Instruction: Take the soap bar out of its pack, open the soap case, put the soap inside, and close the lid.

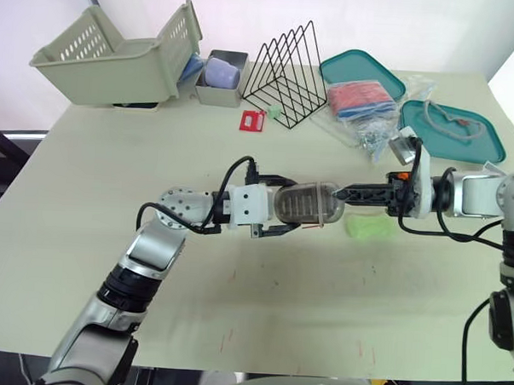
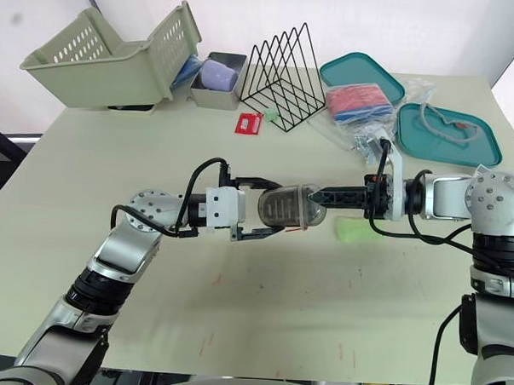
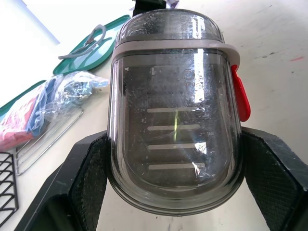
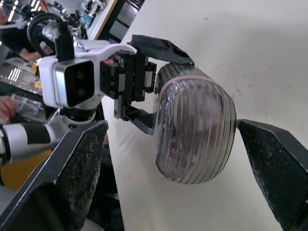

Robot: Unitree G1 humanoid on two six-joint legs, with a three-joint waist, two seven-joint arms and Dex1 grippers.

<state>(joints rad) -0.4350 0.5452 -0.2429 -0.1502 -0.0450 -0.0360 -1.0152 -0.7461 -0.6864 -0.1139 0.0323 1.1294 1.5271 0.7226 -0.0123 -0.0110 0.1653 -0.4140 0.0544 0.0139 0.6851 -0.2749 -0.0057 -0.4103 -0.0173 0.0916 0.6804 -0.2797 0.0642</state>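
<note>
Grip arrangement: the left pincer [image 1: 283, 209] pinches the soap case [image 1: 306, 205] across its near end and holds it level above the worktop [image 1: 320, 315], free end presented toward the other arm. The right pincer [image 1: 340, 194] is spread, one finger on each side of that domed end, probably placed to work the lid open; contact cannot be confirmed. The red latch [image 3: 240, 94] sits along the seam, and the case appears closed. The green soap [image 1: 368, 225] lies on the worktop just beneath the right arm, near at hand for loading.

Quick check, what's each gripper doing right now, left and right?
Left gripper: shut on the translucent soap case.
Right gripper: open, fingers straddling the case's other end.
</note>
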